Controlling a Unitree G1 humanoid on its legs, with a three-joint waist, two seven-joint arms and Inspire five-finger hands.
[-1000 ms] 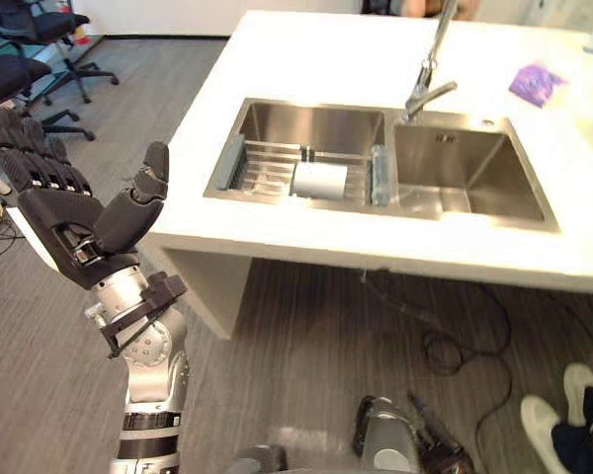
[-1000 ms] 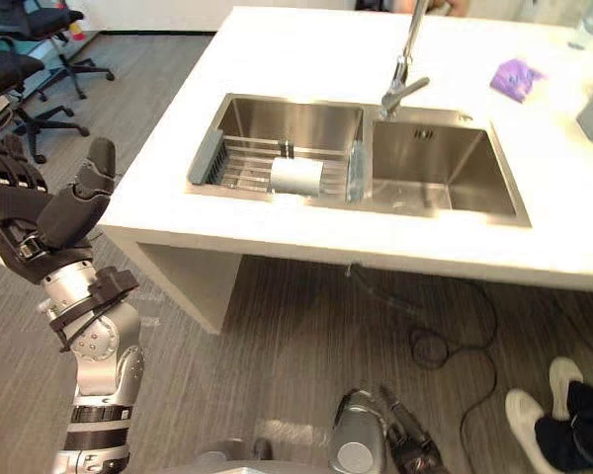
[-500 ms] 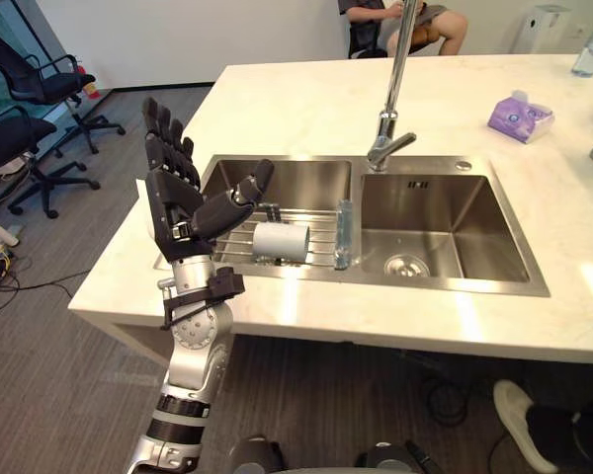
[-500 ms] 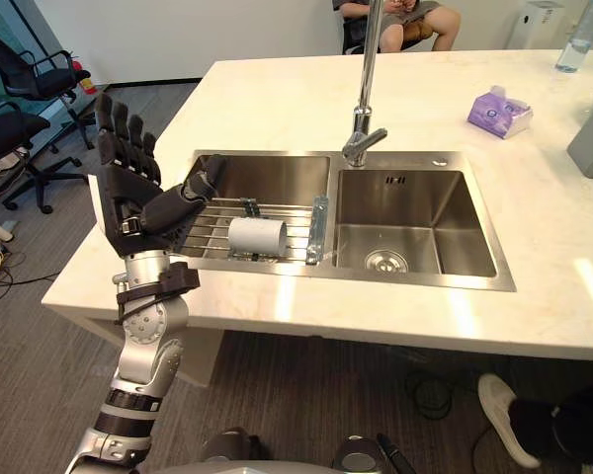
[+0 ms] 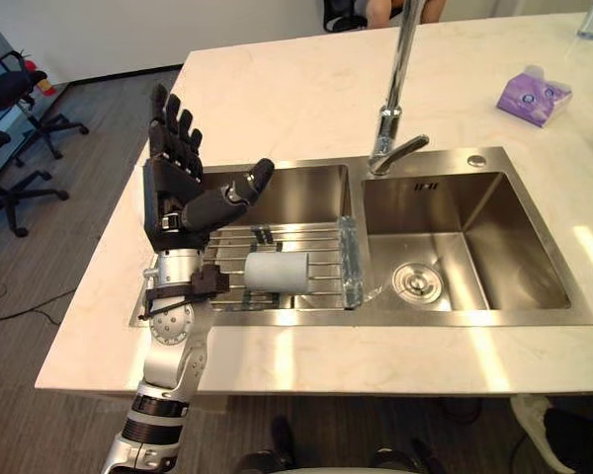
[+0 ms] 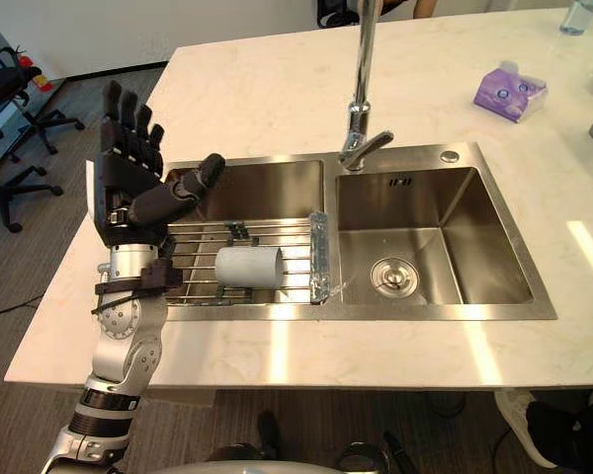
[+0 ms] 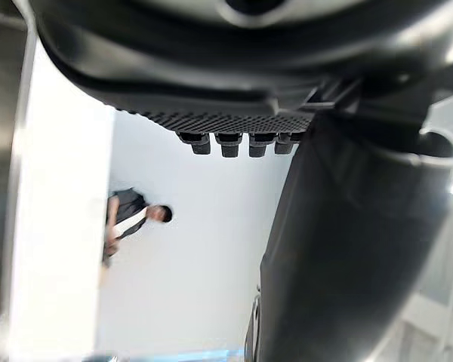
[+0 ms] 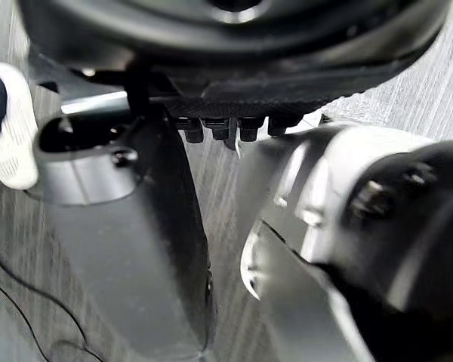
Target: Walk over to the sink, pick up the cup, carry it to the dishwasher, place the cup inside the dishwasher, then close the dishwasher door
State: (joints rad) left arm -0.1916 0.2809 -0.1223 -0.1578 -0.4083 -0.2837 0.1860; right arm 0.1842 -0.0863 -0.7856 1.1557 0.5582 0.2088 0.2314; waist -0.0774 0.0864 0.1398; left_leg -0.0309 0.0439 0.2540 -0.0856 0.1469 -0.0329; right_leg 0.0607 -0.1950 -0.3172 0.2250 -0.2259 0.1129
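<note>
A pale grey cup (image 5: 277, 271) lies on its side on a wire rack (image 5: 316, 242) across the left basin of the steel sink (image 5: 479, 314). My left hand (image 5: 174, 202) is raised upright above the counter at the sink's left rim, a little left of and above the cup. It is open, with straight fingers pointing up and the thumb stretched toward the basin; it holds nothing. The cup (image 6: 247, 267) and the left hand (image 6: 127, 197) stand apart. My right hand (image 8: 234, 45) hangs low over the floor, fingers (image 8: 219, 130) straight, holding nothing.
A tall faucet (image 5: 397, 89) rises behind the divider between the basins. A purple tissue pack (image 5: 534, 96) lies on the white counter (image 5: 296, 89) at the far right. Office chairs (image 5: 10, 148) stand left. A person's shoe (image 5: 539, 439) shows on the floor at lower right.
The camera has come closer, now looking down over the sink. My left hand has moved from beside the counter to the sink's left rim, still open. The cup has not moved.
</note>
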